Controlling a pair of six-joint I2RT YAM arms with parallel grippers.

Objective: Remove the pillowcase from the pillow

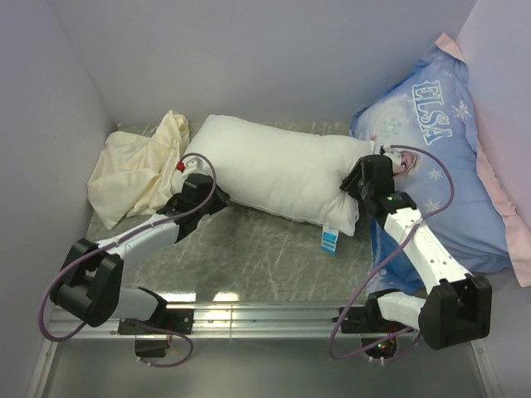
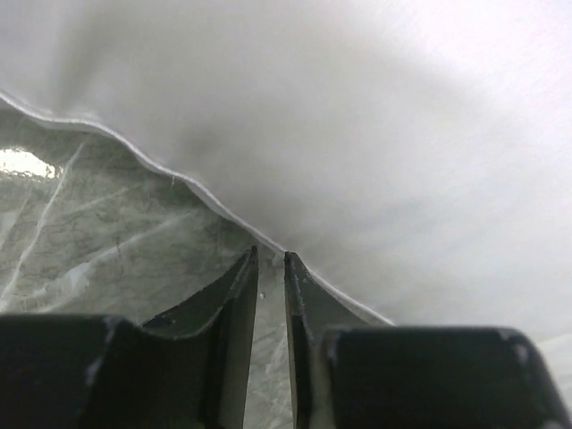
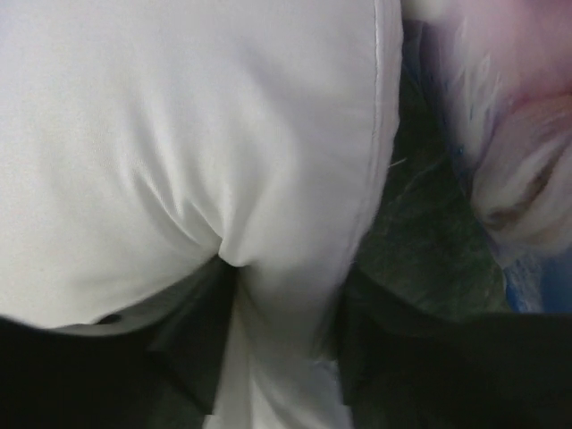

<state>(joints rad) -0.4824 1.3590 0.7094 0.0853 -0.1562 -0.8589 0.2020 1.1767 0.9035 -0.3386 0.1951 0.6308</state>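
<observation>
Top external view shows the pillowcase (image 1: 137, 170) as a crumpled cream heap on the table (image 1: 265, 257). It lies to the outer side of the left gripper (image 1: 184, 166) and a little beyond it, just beside the end of the pillow (image 1: 274, 170) and not around it. I judge the stripping itself done, and the step in hand to be letting go and clearing out. The bare white pillow spans the space between the two grippers, its long axis running from the left gripper's tips across to the right gripper (image 1: 355, 186). Its left end lies farther out from the arm bases than its right end. Its small blue-and-white tag (image 1: 329, 240) hangs off the near edge, close to the right gripper. In the left wrist view the jaws stand a sliver apart with nothing between them, and the pillow's seam (image 2: 179, 177) runs just ahead of the tips. In the right wrist view a puckered fold of the pillow's end fills the gap between the fingers (image 3: 197, 357); whether they pinch it or merely straddle it I cannot tell. By my judgement, the next move calls for that hand to spread fully and back straight off the pillow, without dragging it toward the ELSA pillow (image 1: 440, 166) on its outer side. The left gripper then needs to lift clear without snagging the pillowcase.
</observation>
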